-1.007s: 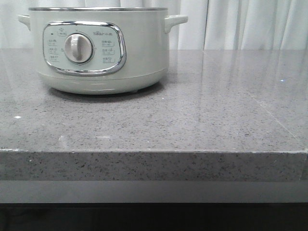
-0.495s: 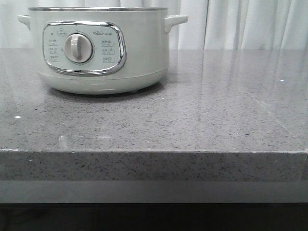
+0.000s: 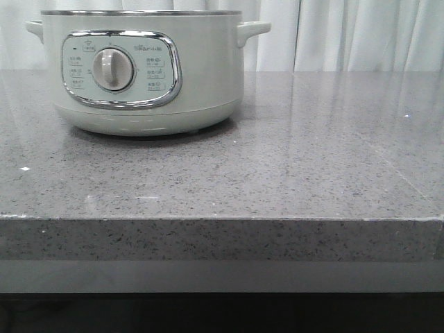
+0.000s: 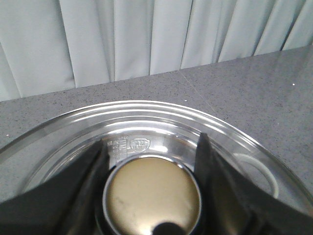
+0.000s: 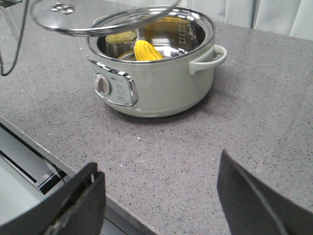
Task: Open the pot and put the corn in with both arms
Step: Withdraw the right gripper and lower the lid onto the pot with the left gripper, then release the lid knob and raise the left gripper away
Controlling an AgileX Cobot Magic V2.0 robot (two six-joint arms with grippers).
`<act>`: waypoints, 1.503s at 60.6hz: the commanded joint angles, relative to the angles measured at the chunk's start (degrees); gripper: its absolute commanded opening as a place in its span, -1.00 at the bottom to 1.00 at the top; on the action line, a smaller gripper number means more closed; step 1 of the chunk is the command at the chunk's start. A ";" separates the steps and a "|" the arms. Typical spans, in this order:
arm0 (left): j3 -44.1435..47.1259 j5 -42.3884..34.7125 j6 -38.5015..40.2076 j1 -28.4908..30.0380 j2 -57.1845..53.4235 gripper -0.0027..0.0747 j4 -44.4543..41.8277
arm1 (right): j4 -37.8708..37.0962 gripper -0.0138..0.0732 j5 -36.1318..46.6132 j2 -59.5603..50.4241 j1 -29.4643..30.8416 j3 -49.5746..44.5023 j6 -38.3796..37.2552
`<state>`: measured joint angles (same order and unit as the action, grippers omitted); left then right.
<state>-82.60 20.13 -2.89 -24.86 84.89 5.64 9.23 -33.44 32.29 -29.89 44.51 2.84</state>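
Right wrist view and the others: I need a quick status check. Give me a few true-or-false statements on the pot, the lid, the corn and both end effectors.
1. The corn lies inside the pot. True.
2. The glass lid sits closed on the pot's rim. False: it is raised and tilted over one side of the opening, and the inside is exposed.
3. The left end effector has its fingers on either side of the lid knob. True.
4. The right end effector is carrying the corn. False: its fingers are spread wide apart with nothing between them, above the grey countertop.
5. The pot's dial faces the front camera. True.
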 commanded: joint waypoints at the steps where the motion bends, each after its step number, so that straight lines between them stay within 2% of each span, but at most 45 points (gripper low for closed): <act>1: -5.27 -9.53 0.22 -0.28 0.80 -0.50 0.62 | 0.44 0.49 4.29 0.03 0.01 1.47 -0.06; 15: -7.56 -15.16 0.22 -0.28 6.90 -0.50 0.62 | 0.44 0.49 4.17 0.03 0.01 1.47 -0.06; 25: -7.56 -15.44 0.22 -0.28 9.55 -0.50 0.62 | 0.44 0.49 4.17 0.03 0.01 1.47 -0.06; 66: -7.56 -7.67 0.22 -0.28 10.68 -0.50 0.62 | 0.44 0.49 4.17 0.03 0.01 1.47 -0.06; 91: -7.59 -7.21 0.22 -0.28 10.57 -0.50 0.62 | 0.44 0.49 4.12 0.03 0.01 1.47 -0.06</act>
<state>-88.03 16.71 -2.70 -24.86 98.61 6.10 9.23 -33.54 32.29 -29.89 44.51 2.84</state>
